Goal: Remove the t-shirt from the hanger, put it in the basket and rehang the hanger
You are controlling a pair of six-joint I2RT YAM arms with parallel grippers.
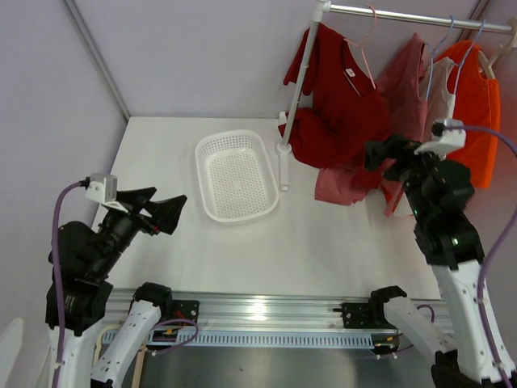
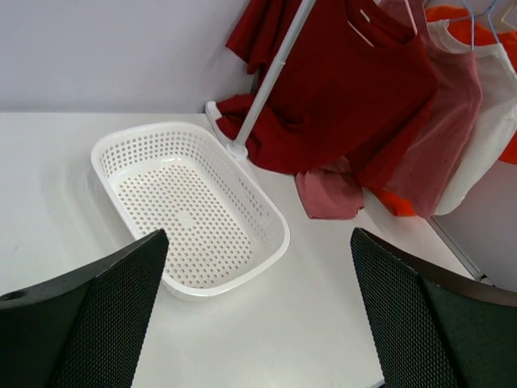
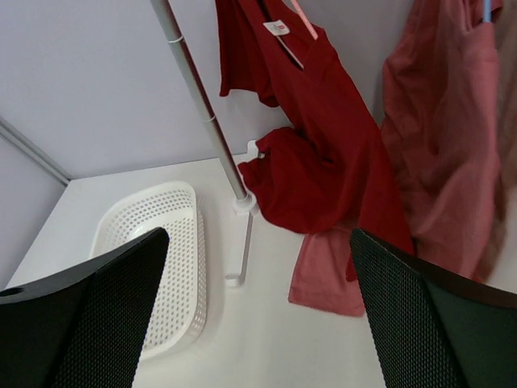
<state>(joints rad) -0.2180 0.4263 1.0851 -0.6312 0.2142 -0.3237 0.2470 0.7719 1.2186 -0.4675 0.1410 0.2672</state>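
A dark red t-shirt (image 1: 343,105) hangs on a pink hanger (image 1: 361,44) at the left end of the rail (image 1: 420,16); its hem droops onto the table. It also shows in the left wrist view (image 2: 339,89) and the right wrist view (image 3: 315,137). A pink t-shirt (image 1: 404,81) and an orange-and-white one (image 1: 472,97) hang to its right. My right gripper (image 1: 380,153) is open and empty, just right of the red shirt's lower part. My left gripper (image 1: 161,212) is open and empty, above the table's left side, left of the basket.
A white perforated basket (image 1: 237,174) lies on the table left of the rack's white upright pole (image 1: 297,89) and its foot (image 1: 283,166). The pink shirt's hem (image 3: 327,271) lies on the table. Walls close the back and both sides.
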